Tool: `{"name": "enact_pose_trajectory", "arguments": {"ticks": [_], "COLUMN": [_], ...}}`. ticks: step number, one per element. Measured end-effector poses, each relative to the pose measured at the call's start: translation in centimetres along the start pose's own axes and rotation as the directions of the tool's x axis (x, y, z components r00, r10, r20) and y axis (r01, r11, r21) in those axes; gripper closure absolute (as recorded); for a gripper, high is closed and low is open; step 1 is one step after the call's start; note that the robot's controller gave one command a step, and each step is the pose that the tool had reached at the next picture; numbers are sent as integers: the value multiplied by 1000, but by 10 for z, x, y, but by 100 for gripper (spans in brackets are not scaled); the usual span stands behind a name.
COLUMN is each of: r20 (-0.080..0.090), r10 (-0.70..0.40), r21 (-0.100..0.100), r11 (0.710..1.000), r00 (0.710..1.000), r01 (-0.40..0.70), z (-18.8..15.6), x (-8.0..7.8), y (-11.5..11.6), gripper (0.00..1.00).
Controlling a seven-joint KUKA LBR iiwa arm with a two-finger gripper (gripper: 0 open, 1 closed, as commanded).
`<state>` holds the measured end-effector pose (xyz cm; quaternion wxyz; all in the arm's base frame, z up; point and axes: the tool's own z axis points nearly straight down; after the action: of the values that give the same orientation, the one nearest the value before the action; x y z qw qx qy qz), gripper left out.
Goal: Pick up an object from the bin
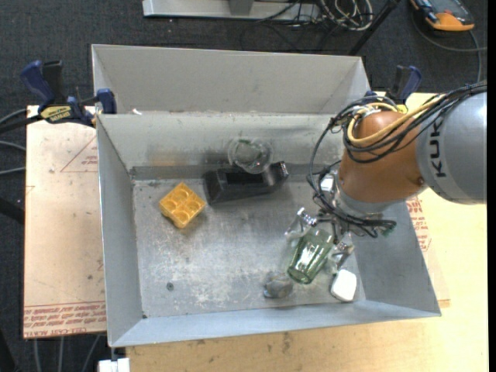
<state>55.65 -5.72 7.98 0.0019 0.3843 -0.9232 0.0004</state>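
Far off to the left of the gripper (pixel 319 237), a yellow block (pixel 182 204) sits on the bin (pixel 217 262) floor. Up and right of it lies a black box (pixel 236 183) with a clear cup (pixel 248 155). A green glass bottle (pixel 306 263) lies directly under the gripper, a grey lump (pixel 277 289) just left of it and a white piece (pixel 343 286) just right. I cannot tell whether the gripper is spread or closed.

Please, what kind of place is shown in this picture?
Probably a robotics laboratory: a KUKA arm reaches into a grey metal bin holding odd loose things like a yellow block, and cables lie on dark carpet behind it.
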Motion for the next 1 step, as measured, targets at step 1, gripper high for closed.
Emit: {"name": "enact_pose_trajectory", "arguments": {"ticks": [1], "r20": [0], "r10": [0], "r21": [0], "r11": [1000], "r00": [1000], "r01": [0], "z": [0], "x": [0], "y": [0], "gripper": [100]}}
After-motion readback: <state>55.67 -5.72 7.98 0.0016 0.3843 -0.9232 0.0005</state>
